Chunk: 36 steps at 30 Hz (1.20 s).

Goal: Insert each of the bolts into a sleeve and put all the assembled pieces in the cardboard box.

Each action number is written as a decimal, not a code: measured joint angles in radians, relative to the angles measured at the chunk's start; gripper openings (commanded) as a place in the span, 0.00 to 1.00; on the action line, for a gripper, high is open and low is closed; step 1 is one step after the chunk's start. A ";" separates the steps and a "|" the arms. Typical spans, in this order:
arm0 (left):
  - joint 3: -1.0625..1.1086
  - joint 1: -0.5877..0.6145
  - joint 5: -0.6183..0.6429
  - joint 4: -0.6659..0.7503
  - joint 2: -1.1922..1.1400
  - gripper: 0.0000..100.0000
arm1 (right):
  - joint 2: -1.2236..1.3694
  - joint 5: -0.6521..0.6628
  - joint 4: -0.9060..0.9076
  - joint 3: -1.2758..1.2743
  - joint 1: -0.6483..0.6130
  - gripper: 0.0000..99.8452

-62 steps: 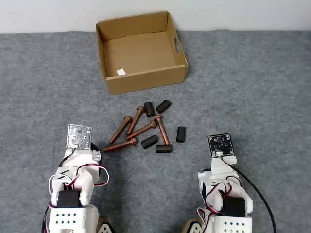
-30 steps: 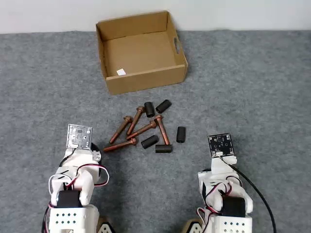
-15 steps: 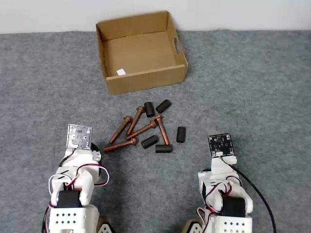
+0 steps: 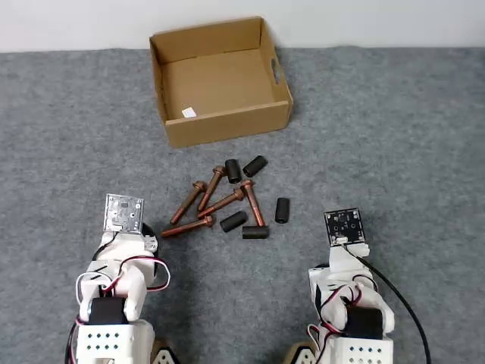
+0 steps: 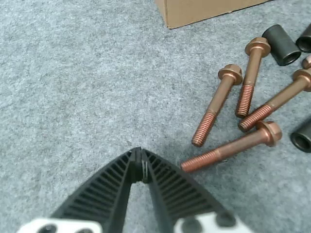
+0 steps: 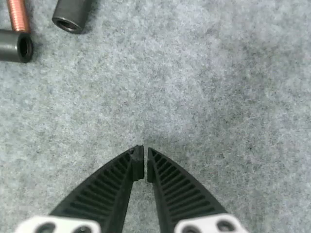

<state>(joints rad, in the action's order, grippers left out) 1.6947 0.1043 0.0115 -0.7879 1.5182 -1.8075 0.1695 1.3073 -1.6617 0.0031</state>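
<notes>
Left gripper [image 5: 142, 167], right gripper [image 6: 142, 162] — jaws together, empty. Copper-coloured threaded bolts [image 4: 206, 199] and short black cylindrical sleeves [image 4: 233, 221] lay clustered near open brown cardboard box [image 4: 227, 125]. Risk judged: bolts crowded — pinch on one could drag neighbours; round sleeves could roll away.

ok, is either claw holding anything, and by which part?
Nothing held. Left claw and right claw are both shut and empty; bolts and sleeves lie loose.
</notes>
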 measured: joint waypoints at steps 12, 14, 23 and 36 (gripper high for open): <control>0.000 0.000 0.000 0.000 0.000 0.01 | 0.000 0.000 0.000 0.000 0.000 0.01; 0.000 0.000 0.000 0.000 0.000 0.01 | 0.000 0.000 0.000 0.000 0.000 0.01; 0.000 0.000 0.000 0.000 0.000 0.01 | 0.000 0.000 0.000 0.000 0.000 0.01; 0.000 0.000 0.000 0.000 0.000 0.01 | 0.000 -0.012 -0.077 0.109 0.012 0.01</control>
<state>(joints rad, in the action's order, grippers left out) 1.6947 0.1043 0.0115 -0.7879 1.5182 -1.8075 0.1573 1.2306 -1.5528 0.0153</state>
